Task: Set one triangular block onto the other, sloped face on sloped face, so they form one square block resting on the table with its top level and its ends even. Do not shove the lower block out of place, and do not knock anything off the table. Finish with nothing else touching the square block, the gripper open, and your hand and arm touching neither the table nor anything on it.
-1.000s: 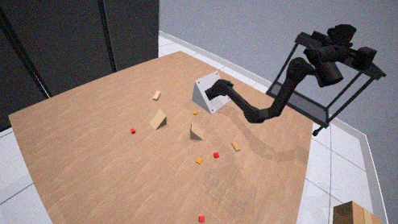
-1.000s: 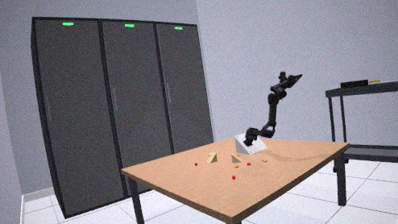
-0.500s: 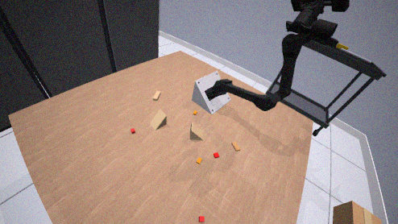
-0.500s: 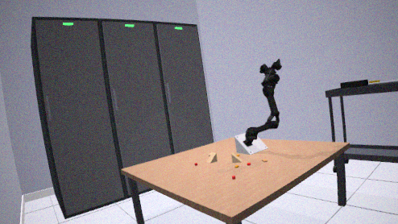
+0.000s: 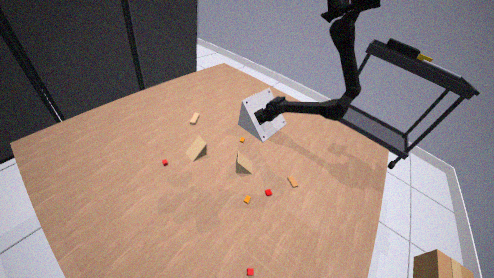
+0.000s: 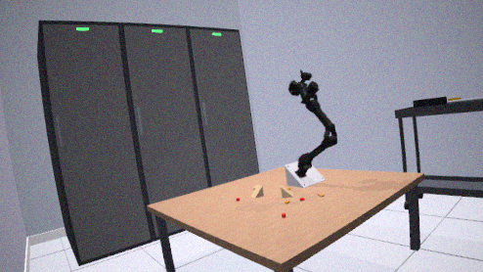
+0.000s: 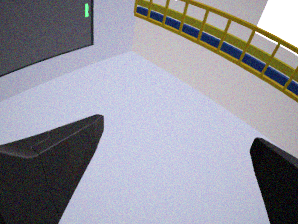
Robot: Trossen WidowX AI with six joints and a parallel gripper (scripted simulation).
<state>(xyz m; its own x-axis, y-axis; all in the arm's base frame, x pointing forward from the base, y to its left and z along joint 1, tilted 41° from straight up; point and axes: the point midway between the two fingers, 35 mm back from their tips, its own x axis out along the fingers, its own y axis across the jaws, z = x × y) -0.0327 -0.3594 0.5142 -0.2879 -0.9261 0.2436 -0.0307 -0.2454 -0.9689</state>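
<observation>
Two tan triangular blocks lie apart on the wooden table [image 5: 100, 200] [image 6: 342, 205]. One block [image 5: 196, 148] [image 6: 257, 191] is left of centre. The other block [image 5: 243, 164] [image 6: 286, 193] is a short way to its right, nearer the arm's base. My arm is raised high above the table, and my gripper [image 6: 303, 78] [image 7: 180, 133] points up and away from it. The wrist view shows only wall, ceiling, part of a dark cabinet and a yellow railing between my two dark fingers. The fingers stand wide apart with nothing between them. In the top view the gripper is cut off by the top edge.
The arm's grey wedge-shaped base [image 5: 260, 120] [image 6: 303, 175] stands at the table's back. Small red [image 5: 268, 192], orange [image 5: 247, 199] and tan [image 5: 194, 118] pieces are scattered around the blocks. A black trolley [image 5: 420, 65] stands to the right, dark cabinets [image 6: 147, 122] behind, and a cardboard box [image 5: 437, 265] on the floor.
</observation>
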